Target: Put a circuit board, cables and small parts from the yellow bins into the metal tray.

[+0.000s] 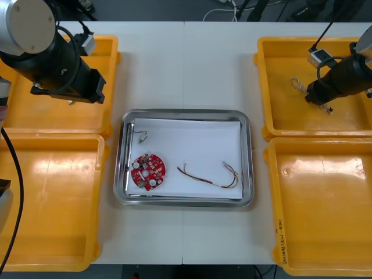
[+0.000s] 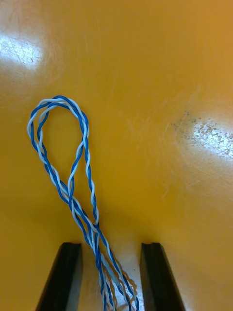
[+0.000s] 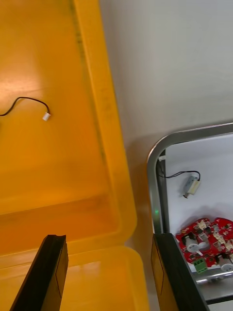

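Four yellow bins (image 1: 99, 40) on the bench in the front view, two per side, with the metal tray (image 1: 186, 112) between them, white inside and already holding a round red circuit board (image 1: 147, 170), a red and yellow cable (image 1: 210, 176) and a small metal part (image 1: 141, 137) on a black lead. Over the far right bin (image 1: 285, 113), the right arm (image 1: 340, 78), its jaws low above the twisted blue and white cable (image 1: 299, 85); over the far left bin (image 1: 35, 116), the left arm (image 1: 52, 64), on the move. From the right wrist: right jaws released, standing apart on either side of the cable's strands on the bin floor, nothing pinched yet. Long axis of the cable running straight out from between the jaws, loop lying beyond the tips, loose ends back toward the wrist. Judged well placed for closing on the strands in the gap, with the right arm plainly the nearer one. From the left wrist: left jaws likewise released and empty, above the wall between the two left bins, a black cable (image 3: 29, 103) with a white plug on the far left bin's floor, tray corner off to one side.
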`<act>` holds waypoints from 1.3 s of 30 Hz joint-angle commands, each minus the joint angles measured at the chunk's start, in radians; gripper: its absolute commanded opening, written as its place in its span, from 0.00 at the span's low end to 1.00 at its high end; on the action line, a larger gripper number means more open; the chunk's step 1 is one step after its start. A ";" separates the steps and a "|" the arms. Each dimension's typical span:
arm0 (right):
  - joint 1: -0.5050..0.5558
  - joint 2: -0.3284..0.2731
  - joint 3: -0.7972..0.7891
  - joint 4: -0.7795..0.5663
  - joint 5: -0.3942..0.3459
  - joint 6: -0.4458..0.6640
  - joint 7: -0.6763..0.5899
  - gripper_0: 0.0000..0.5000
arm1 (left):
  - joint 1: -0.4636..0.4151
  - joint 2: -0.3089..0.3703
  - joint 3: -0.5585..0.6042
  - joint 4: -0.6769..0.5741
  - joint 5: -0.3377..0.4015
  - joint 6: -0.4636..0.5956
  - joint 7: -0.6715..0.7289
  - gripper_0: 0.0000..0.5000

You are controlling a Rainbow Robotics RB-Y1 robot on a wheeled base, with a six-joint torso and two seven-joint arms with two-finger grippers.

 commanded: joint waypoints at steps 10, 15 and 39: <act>-0.001 0.010 0.011 -0.006 -0.010 -0.025 0.049 0.00 | -0.062 0.084 0.116 0.140 -0.038 0.008 -0.273 1.00; -0.001 0.005 0.017 -0.069 0.012 0.015 0.046 0.00 | -0.088 0.087 0.141 0.234 -0.059 0.008 -0.357 1.00; -0.001 -0.050 -0.084 -0.470 0.193 0.553 -0.103 0.00 | -0.134 0.084 0.098 0.505 -0.073 -0.306 -0.487 1.00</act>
